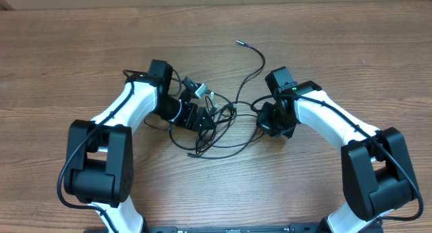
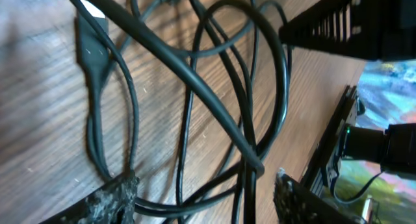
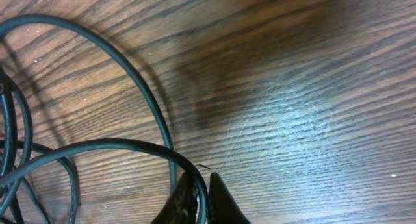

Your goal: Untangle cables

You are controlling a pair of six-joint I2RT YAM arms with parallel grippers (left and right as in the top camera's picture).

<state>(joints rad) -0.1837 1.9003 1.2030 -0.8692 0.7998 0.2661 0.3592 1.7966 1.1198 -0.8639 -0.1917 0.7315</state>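
The cables [image 1: 223, 121] lie as a tangle of thin black cords on the wooden table between my two arms. One loose end [image 1: 238, 41] runs out toward the back, and a silver-white plug [image 1: 201, 91] lies at the tangle's left. My left gripper [image 1: 202, 119] sits low over the tangle's left side. In the left wrist view it [image 2: 208, 201] stands open, with several strands [image 2: 247, 159] crossing between its fingers [image 2: 117, 198]. My right gripper [image 1: 265, 118] is at the tangle's right edge. It [image 3: 203, 204] is shut on one strand [image 3: 130, 145] that loops off to the left.
The wooden table [image 1: 324, 50] extends bare behind and to both sides of the tangle. A black plug body [image 2: 91, 49] lies flat on the wood. The right arm's dark frame [image 2: 344, 23] looms close on the right of the left wrist view.
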